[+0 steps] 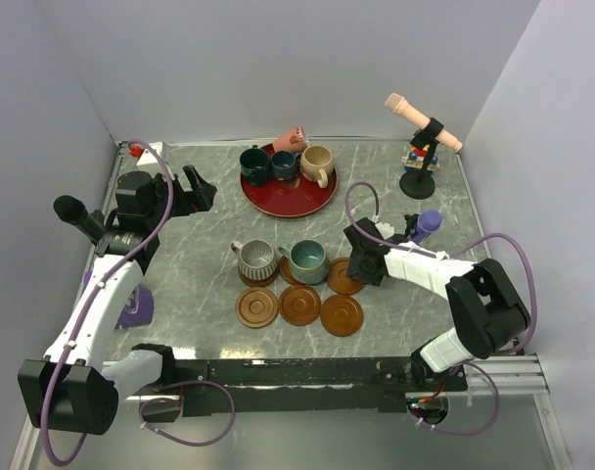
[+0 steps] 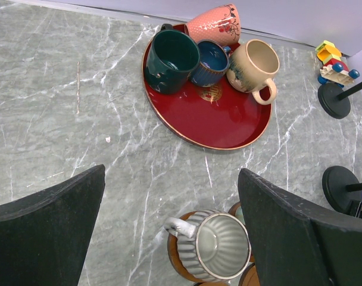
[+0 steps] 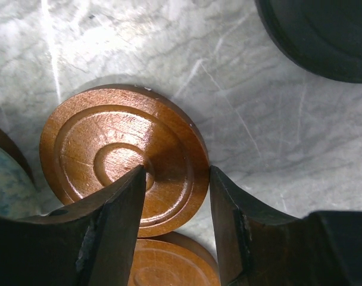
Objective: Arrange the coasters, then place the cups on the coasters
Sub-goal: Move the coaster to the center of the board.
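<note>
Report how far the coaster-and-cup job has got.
Done: grey ribbed cup and teal cup stand on coasters; three bare coasters lie in a row in front. In hand: right gripper straddles the rim of the sixth coaster. Remaining: four cups on the red plate, one tipped over.

The left claw hangs over bare surface, and there is open room between it and the red plate. Four cups crowd the plate's far rim, while its near half is free. Mid-surface is tight: the grey cup and teal cup stand side by side, with a row of coasters just in front. The right claw straddles the rim of a coaster, boxed between the teal cup and a black round base.
</note>
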Robot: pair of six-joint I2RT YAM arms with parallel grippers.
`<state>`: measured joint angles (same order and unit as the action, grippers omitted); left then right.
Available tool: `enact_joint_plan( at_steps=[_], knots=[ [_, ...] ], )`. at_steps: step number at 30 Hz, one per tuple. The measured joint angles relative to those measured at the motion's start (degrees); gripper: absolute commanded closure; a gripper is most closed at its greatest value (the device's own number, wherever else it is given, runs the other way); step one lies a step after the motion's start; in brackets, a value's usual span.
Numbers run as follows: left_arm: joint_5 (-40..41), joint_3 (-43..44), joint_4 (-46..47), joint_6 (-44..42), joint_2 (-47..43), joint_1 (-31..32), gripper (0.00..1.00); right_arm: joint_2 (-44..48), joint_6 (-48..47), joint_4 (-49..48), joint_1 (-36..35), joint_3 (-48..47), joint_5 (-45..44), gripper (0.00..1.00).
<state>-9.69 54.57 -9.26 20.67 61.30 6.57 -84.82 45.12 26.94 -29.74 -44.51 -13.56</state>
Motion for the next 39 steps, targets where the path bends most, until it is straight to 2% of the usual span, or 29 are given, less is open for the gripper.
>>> enact_joint_plan(
  at_steps=[32,39],
  knots=[
    [0.02,0.00,-0.02,0.00,0.00,0.00,0.03,-4.59,0.07,-2.95,-1.68,-3.28,-0.57,0.48],
    [0.02,0.00,-0.02,-0.02,0.00,0.00,0.03,-3.61,0.50,-2.51,-2.32,-3.43,-2.36,0.38]
  ],
)
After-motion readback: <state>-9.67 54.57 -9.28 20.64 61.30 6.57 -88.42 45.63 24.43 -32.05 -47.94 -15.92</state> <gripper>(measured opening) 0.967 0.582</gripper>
